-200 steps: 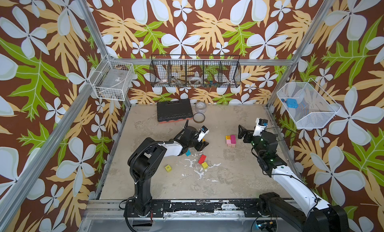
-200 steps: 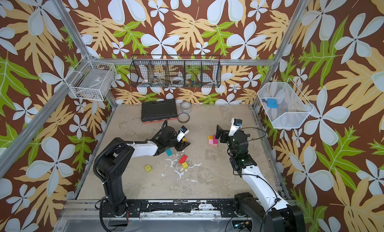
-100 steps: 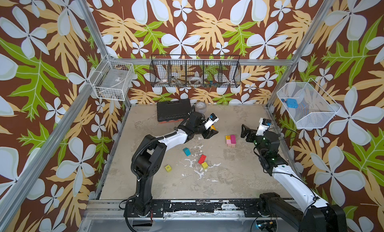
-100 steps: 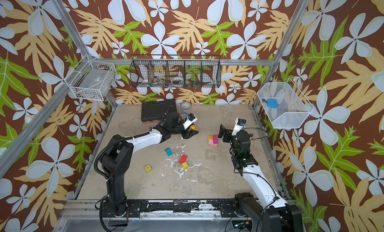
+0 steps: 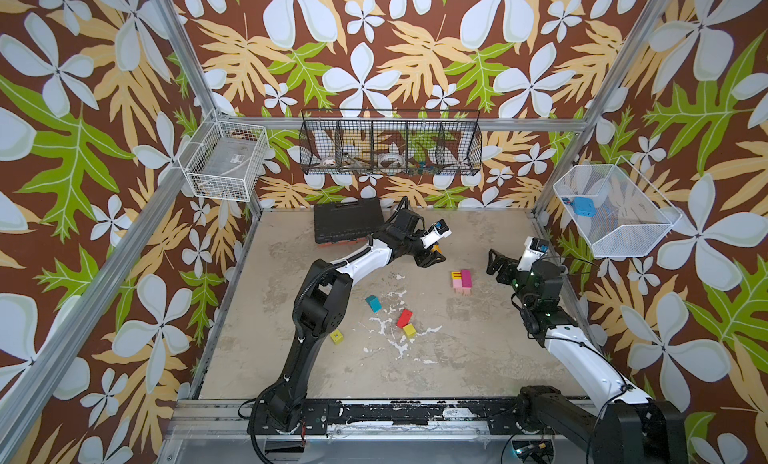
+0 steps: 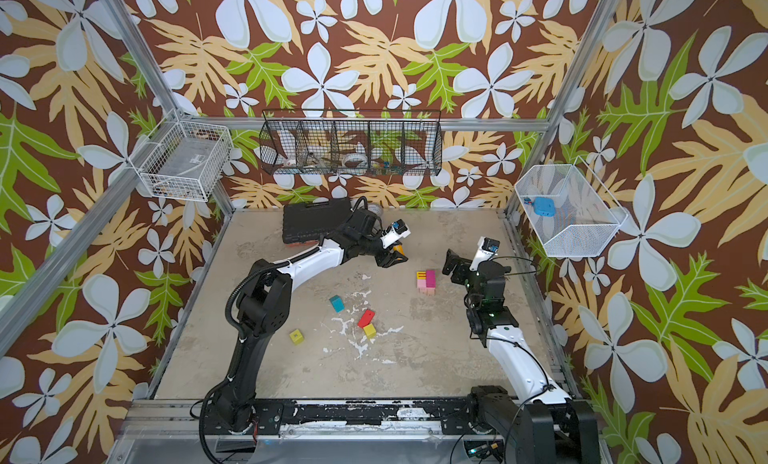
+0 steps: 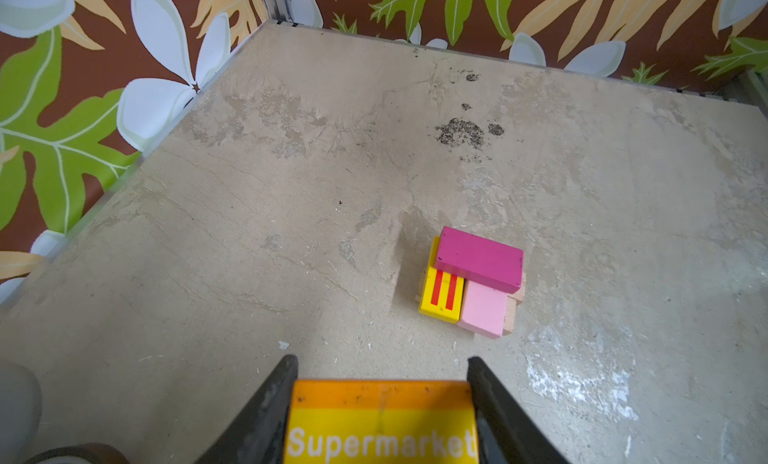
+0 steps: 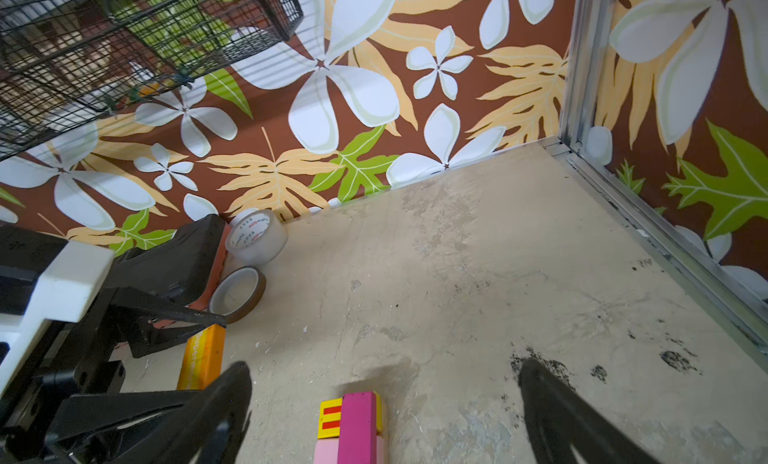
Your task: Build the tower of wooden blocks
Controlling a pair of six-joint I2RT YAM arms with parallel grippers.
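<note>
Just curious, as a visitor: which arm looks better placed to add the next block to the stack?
Left. The left pincer grips the orange Supermarket block near the wood block tower; the right pincer is open and empty.

"Supermarket" in white on the orange-yellow block (image 7: 380,420); red print on the clear tape roll (image 8: 256,236) unreadable

magenta block (image 7: 478,260), pink block (image 7: 484,312), orange-yellow Supermarket block (image 7: 380,420)
</note>
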